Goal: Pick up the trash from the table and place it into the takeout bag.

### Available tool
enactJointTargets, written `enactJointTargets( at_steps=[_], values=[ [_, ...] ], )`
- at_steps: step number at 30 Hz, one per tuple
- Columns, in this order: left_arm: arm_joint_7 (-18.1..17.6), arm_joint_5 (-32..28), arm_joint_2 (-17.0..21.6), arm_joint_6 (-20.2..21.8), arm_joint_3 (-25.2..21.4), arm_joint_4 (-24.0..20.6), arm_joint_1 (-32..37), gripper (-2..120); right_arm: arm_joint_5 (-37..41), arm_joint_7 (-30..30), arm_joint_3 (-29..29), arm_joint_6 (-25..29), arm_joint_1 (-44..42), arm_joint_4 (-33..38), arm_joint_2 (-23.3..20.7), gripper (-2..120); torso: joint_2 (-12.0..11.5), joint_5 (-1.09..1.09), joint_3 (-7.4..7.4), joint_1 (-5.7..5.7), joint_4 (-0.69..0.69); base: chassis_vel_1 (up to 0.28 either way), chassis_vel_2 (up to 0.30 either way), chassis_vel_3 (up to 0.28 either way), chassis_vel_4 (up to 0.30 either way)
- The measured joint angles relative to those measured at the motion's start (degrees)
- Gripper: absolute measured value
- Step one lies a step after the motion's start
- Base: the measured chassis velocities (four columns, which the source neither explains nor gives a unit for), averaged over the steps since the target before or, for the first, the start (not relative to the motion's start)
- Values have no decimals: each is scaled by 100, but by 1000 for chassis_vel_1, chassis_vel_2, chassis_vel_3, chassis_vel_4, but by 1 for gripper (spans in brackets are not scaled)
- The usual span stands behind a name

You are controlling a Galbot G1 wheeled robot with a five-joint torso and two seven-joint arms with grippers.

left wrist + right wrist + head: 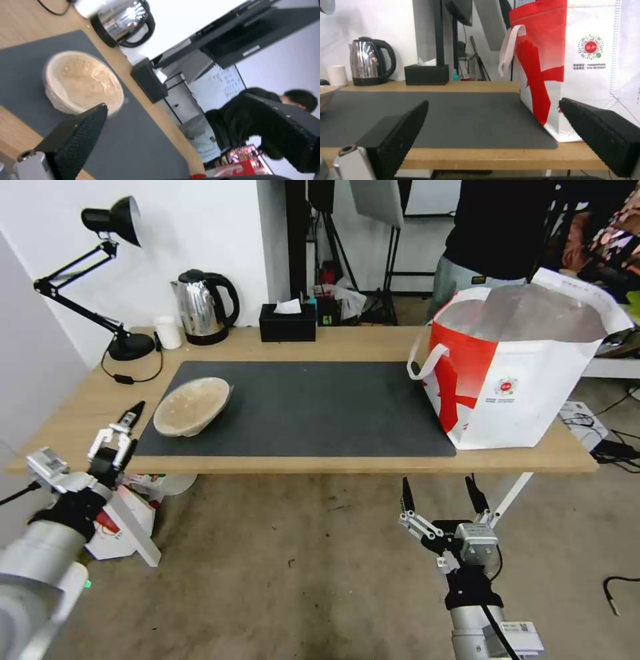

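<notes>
Left claw (pixel 123 432), released, hovers at the surface's (pixel 347 343) near-left edge just beside the shallow tan bowl (pixel 192 405) on the mat; approach step judged in hand, next closing on the rim for carriage to the takeout bag (pixel 527 373); right claw (pixel 440 495) released, parked low.

We see a plain white wall (pixel 200 227) behind the long light-wood surface (pixel 347 343), whose white leg (pixel 513 493) stands on a scuffed grey-brown concrete floor (pixel 280 580). At the rear left corner of that surface we find a black jointed desk lamp (pixel 110 220) on a round base, a small white cylinder (pixel 168 332) beside it, then a shiny steel kettle with a black handle (pixel 202 307) and a black rectangular tissue box (pixel 287 323). Beyond, dark tripod legs (pixel 390 267) stand in an open area. Black cables (pixel 617 447) trail over the floor at right.
</notes>
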Motion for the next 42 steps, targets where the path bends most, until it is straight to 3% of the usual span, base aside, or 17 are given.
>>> enactJointTargets(
  at_steps=[8, 11, 12, 15, 17, 18, 19, 42],
  values=[
    [-604, -709, 288, 215, -205, 244, -279, 100, 0, 0, 0, 0, 0, 0, 0, 100, 0, -2, 0, -1, 1, 0, 0, 0, 0],
    [-1225, -1370, 536, 452, -378, 496, -516, 100, 0, 0, 0, 0, -1, 0, 0, 100, 0, -4, 0, 0, -1, 0, 0, 0, 0],
    [-1225, -1370, 536, 452, -378, 496, -516, 100, 0, 0, 0, 0, -1, 0, 0, 100, 0, -4, 0, 0, -1, 0, 0, 0, 0],
    [-1771, -1958, 758, 666, -530, 713, -731, 100, 0, 0, 0, 0, 0, 0, 0, 100, 0, -2, 0, -1, 0, 0, 0, 0, 0],
    [-1898, -2094, 810, 718, -560, 765, -785, 100, 0, 1, 0, 0, 0, 0, 1, 100, 0, -2, 0, -1, -1, 0, 0, 0, 0],
    [-2029, -2197, 883, 803, -519, 871, -872, 100, 0, 0, 0, 0, -1, 0, -1, 100, 0, -1, 0, -1, 4, 0, 0, 0, 0],
    [-2153, -2282, 965, 896, -441, 982, -993, 100, 0, 0, 0, 0, 0, 0, -1, 100, 0, -4, 0, -1, -2, 0, 0, 0, 0],
    [-2206, -2396, 1312, 1163, -222, 1193, -1240, 100, 0, 0, 0, 0, 0, 0, 0, 100, 0, -2, 0, 0, -1, 0, 0, 0, 0]
  ],
)
